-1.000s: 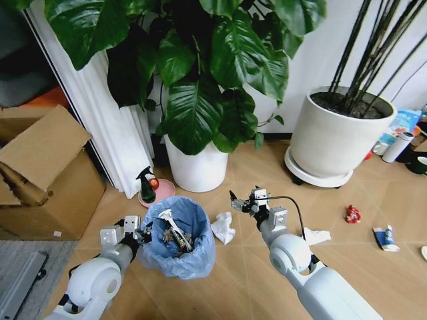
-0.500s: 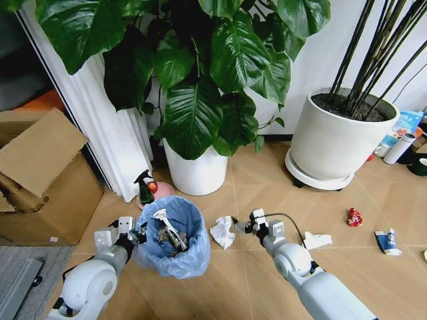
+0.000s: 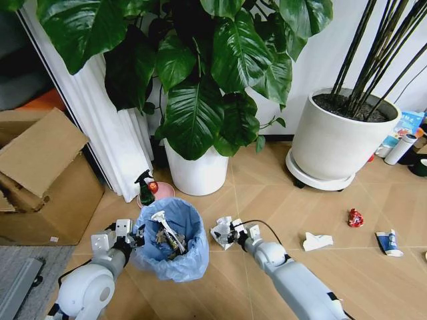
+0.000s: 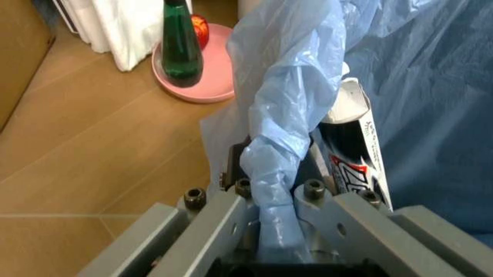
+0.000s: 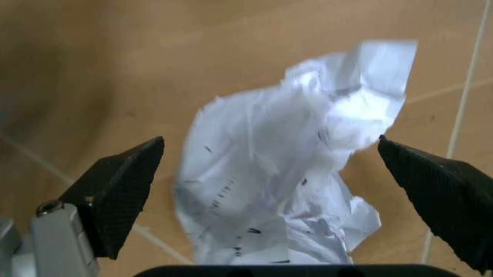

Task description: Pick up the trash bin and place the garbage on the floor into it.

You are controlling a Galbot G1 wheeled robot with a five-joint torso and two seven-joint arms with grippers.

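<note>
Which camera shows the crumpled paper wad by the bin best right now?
The right wrist view: the paper wad lies between the open right gripper fingers. The head view shows it small beside the trash bin; the left wrist view misses it.

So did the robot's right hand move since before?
Yes. The right gripper dropped toward the floor and slid left, from beside the crumpled paper to straddling it, jaws open.

Left pincer [image 3: 133, 238] clamped shut; right pincer [image 5: 269, 190] spread wide, held low.
</note>
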